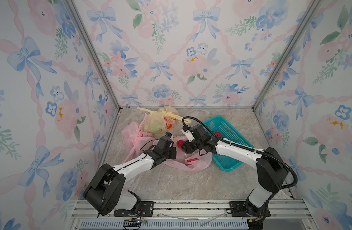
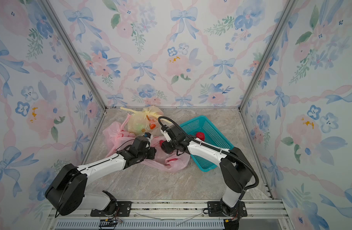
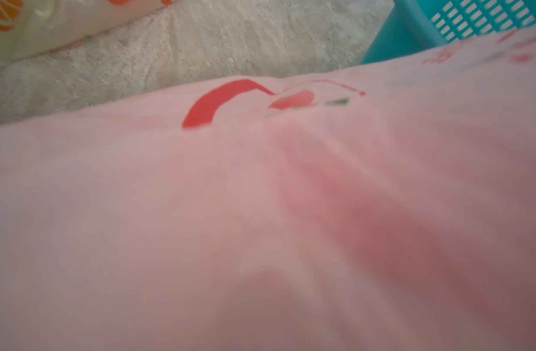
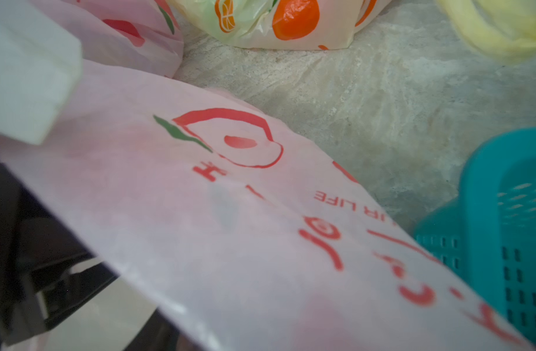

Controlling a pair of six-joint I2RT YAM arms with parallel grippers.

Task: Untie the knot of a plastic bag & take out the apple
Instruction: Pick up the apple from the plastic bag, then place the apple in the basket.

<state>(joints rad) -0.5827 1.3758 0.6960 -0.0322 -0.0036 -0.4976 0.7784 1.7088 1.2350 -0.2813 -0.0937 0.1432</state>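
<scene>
A pink plastic bag (image 1: 195, 163) (image 2: 171, 163) lies crumpled in the middle of the marble floor between both arms. A red apple (image 1: 179, 142) (image 2: 161, 142) shows at its upper part. My right gripper (image 1: 182, 146) sits right against that apple. In the right wrist view the bag film (image 4: 230, 228) covers the jaws, and a reddish shape shows through it. My left gripper (image 1: 175, 153) is in the bag's left side. In the left wrist view taut pink film (image 3: 260, 197) fills the frame and its folds run in toward the hidden jaws. The knot is not in view.
A teal basket (image 1: 229, 159) stands at the right with another red apple (image 1: 218, 133) inside. A yellow bag (image 1: 157, 121), tied at its top, holds fruit at the back. A second pink bag (image 1: 131, 135) lies at the left, close to the left wall.
</scene>
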